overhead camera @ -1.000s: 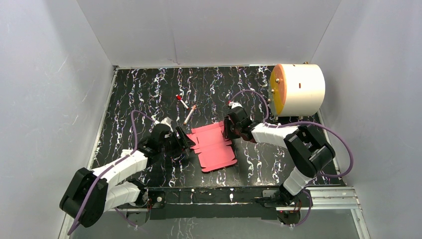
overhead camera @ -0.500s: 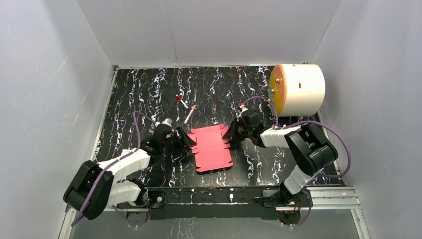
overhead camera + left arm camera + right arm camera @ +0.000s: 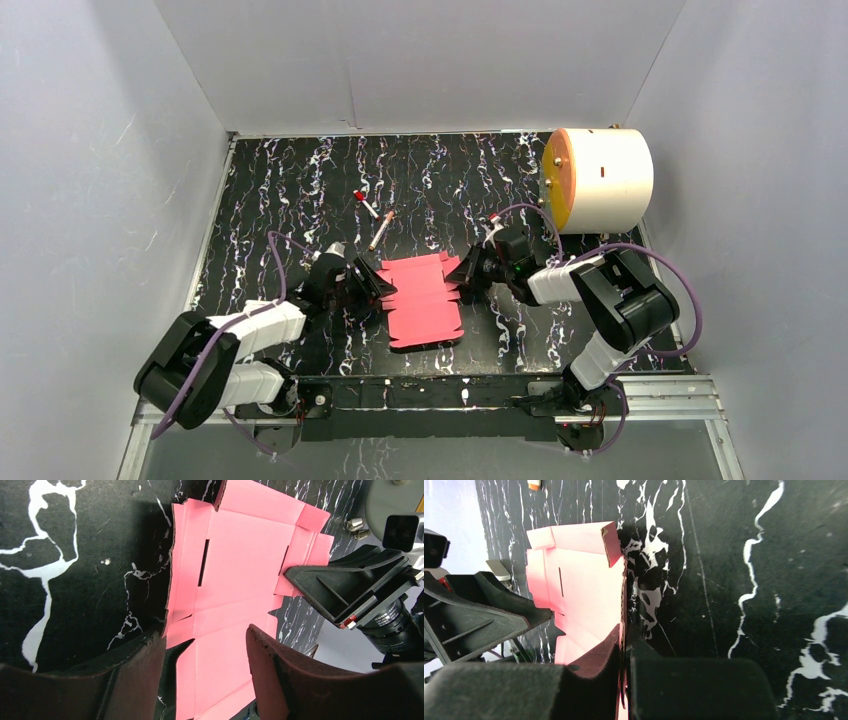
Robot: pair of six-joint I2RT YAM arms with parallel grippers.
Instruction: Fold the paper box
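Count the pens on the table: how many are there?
2. The red-capped pen lies on the table behind the pink sheet; the other pen lies just right of it, nearer the sheet. More may be hidden under the arms.

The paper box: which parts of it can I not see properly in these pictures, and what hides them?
Left wrist view: the near end of the paper box lies behind the left gripper and runs off the bottom edge.
Right wrist view: the edge held by the right gripper is hidden inside its shut jaws.
Top external view: slits and creases are too small; both grippers cover its side edges.
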